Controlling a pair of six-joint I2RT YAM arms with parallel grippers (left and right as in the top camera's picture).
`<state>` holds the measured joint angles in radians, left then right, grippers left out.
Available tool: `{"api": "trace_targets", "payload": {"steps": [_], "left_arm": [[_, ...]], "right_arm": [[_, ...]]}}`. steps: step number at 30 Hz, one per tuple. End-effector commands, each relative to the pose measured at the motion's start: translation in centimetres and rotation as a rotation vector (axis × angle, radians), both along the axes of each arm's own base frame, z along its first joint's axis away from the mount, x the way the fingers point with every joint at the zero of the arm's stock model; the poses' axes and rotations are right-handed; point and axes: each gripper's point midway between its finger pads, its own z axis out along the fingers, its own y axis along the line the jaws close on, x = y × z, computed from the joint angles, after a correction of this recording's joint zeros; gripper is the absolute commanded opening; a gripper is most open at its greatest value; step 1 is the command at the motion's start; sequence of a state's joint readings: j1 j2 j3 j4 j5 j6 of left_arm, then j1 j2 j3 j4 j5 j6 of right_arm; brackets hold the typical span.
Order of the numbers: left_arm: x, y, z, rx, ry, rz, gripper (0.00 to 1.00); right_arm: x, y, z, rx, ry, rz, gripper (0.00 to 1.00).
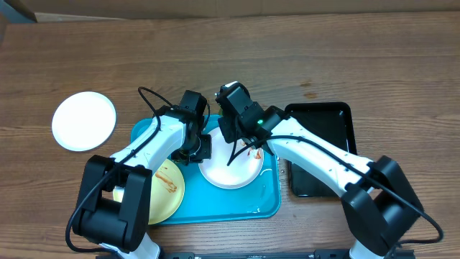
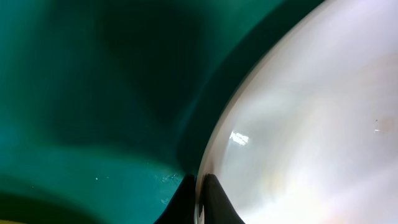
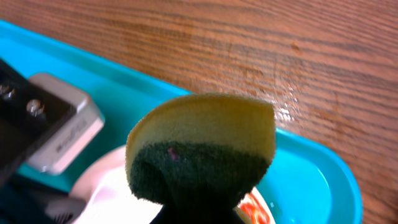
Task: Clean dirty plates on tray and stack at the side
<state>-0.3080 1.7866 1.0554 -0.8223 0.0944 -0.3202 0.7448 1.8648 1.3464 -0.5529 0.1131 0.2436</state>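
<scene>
White plate (image 1: 230,176), rim in left gripper (image 2: 199,202)

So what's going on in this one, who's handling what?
The left gripper pinches the rim of a white plate lying in the turquoise tray. The right gripper holds a sponge over that plate, which shows a red-brown sauce smear near its edge. A smeared yellow-green plate also lies in the tray. A clean white plate sits on the table to the side.

left arm (image 1: 144,147), right arm (image 1: 316,155): white links, black joints | cables (image 1: 149,99): black, looping | status light (image 1: 257,122): green
</scene>
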Motion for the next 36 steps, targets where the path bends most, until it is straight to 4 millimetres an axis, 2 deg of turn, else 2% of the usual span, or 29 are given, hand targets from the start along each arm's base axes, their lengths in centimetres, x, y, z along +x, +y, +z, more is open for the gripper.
{"api": "trace_targets", "payload": {"steps": [1,8,14,16,20,28,36], "left_arm": [[-0.4,0.4,-0.5,0.029,0.009,-0.034,0.05],[-0.3,0.5,-0.6,0.032,0.008,-0.033,0.04],[-0.2,1.1,-0.6,0.068,0.000,-0.033,0.04],[-0.2,1.2,-0.6,0.072,0.001,-0.033,0.04],[-0.3,1.2,-0.6,0.072,0.001,-0.034,0.04],[-0.4,1.2,-0.6,0.074,0.007,-0.033,0.04],[-0.4,1.2,-0.6,0.075,0.008,-0.034,0.04]], "right_arm": [[0.9,0.3,0.1,0.023,-0.028,-0.020,0.04],[1.2,0.8,0.3,0.031,-0.050,0.013,0.04],[1.1,0.1,-1.6,0.033,-0.063,0.022,0.04],[0.9,0.4,-2.2,0.060,-0.064,0.056,0.04],[0.9,1.2,-2.3,0.095,-0.092,0.104,0.04],[1.0,1.3,-3.0,0.091,-0.160,0.162,0.04],[2.1,0.1,-3.7,0.092,-0.273,0.122,0.04]]}}
